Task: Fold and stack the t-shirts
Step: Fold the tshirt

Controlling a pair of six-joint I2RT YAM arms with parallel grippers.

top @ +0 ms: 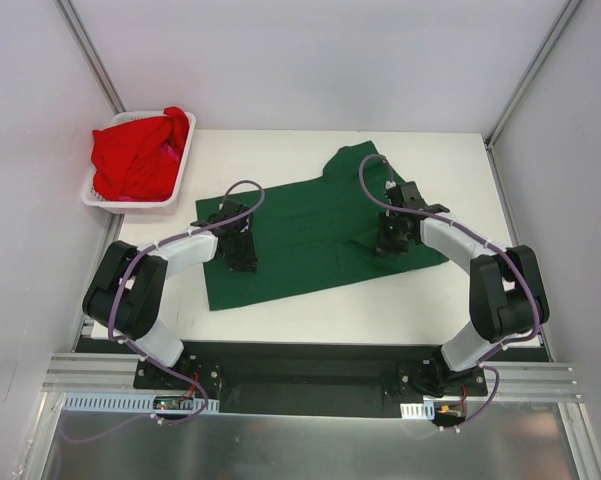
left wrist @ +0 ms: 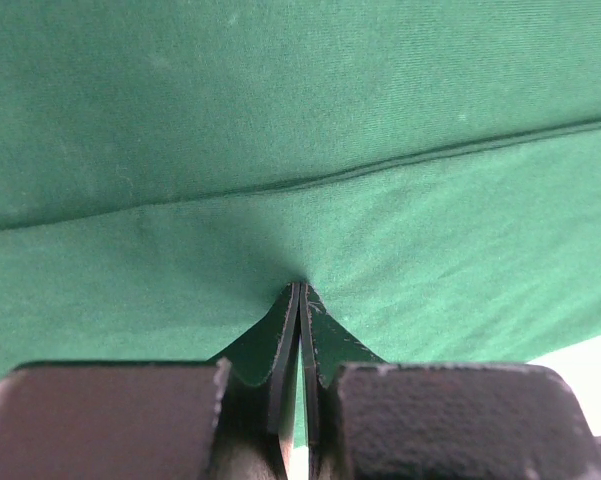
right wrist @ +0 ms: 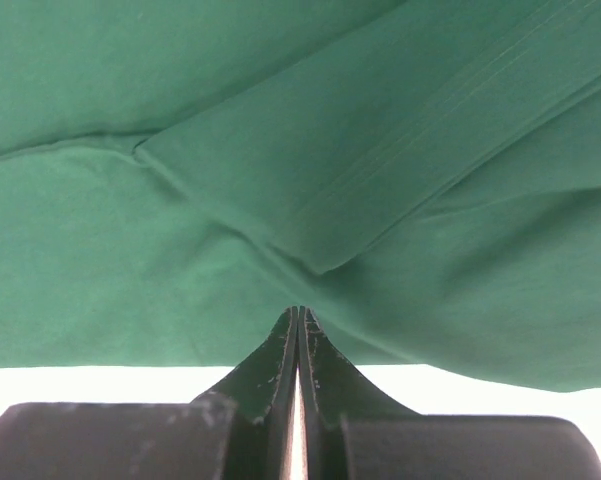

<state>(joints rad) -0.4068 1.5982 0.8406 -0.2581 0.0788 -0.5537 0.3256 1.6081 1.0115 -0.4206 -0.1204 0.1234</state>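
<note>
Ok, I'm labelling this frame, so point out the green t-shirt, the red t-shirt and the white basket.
green t-shirt [top: 300, 238], top external view, on the middle of its flat body.
red t-shirt [top: 135, 155], top external view, on the middle of the bunched cloth.
white basket [top: 130, 204], top external view, on its near rim.

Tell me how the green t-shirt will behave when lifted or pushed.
Probably floppy: the green t-shirt lies flat with soft folds, so it should sag from any pinched point. Likely light, since the cloth looks thin. Pushed, it may bunch up rather than slide whole.
</note>
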